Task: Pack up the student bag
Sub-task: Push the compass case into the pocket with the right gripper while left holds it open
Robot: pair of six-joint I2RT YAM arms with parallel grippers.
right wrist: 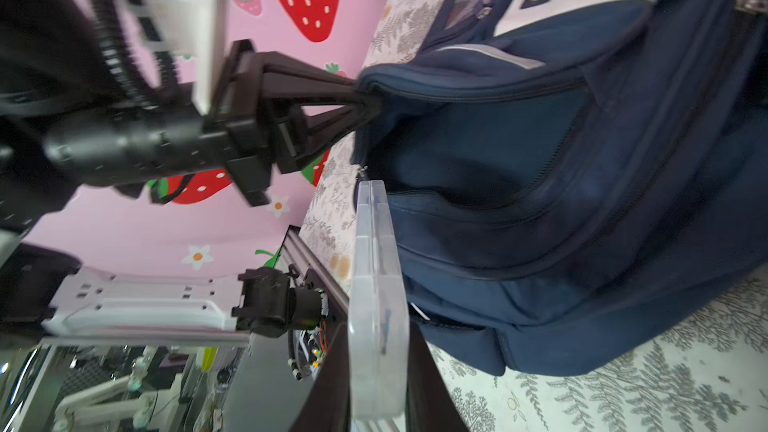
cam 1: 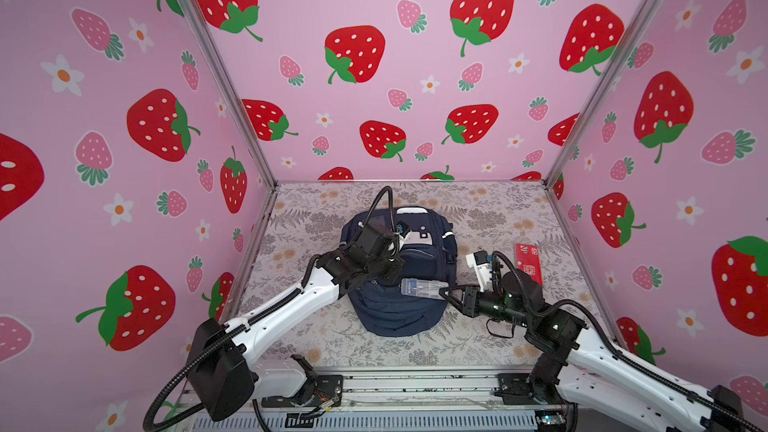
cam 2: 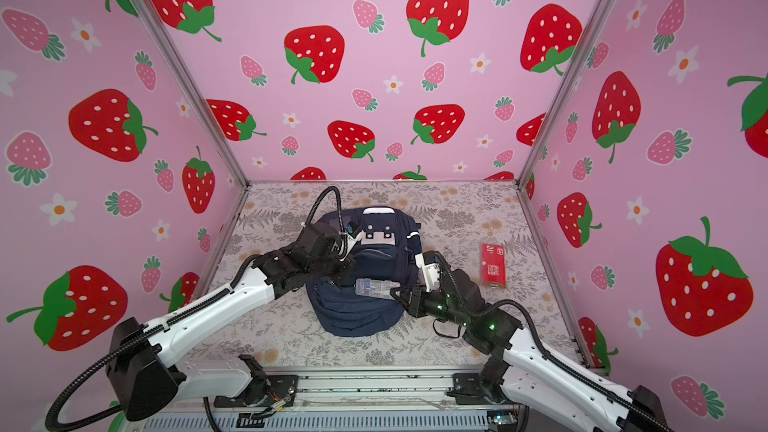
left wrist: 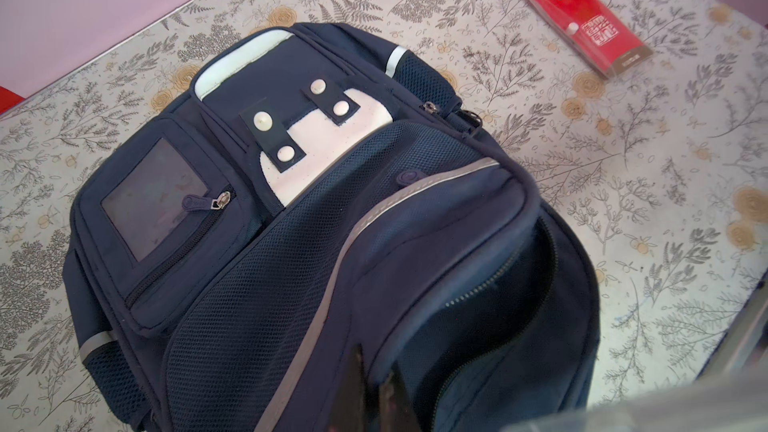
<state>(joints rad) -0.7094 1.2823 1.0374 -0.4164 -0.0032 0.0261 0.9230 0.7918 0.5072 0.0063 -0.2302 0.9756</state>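
The student bag (cam 1: 397, 313) (cam 2: 353, 317), navy with a white face patch, lies flat mid-table. My left gripper (cam 1: 390, 281) (cam 2: 337, 280) (left wrist: 376, 392) is shut on the fabric edge of a front pocket and holds it lifted, so the zip opening (left wrist: 498, 284) gapes. In the right wrist view the left gripper's fingertips (right wrist: 368, 101) pinch that edge of the bag (right wrist: 561, 305). My right gripper (cam 1: 443, 292) (cam 2: 395, 293) (right wrist: 376, 371) is shut on a clear plastic case (cam 1: 422, 287) (cam 2: 374, 287) (right wrist: 376, 276), held flat over the bag beside the open pocket.
A red box (cam 1: 528, 263) (cam 2: 493, 264) (left wrist: 590, 22) lies on the floral tabletop (cam 1: 498, 209) right of the bag. Pink strawberry walls close in three sides. The metal rail (cam 1: 415, 384) runs along the front edge between the arm bases.
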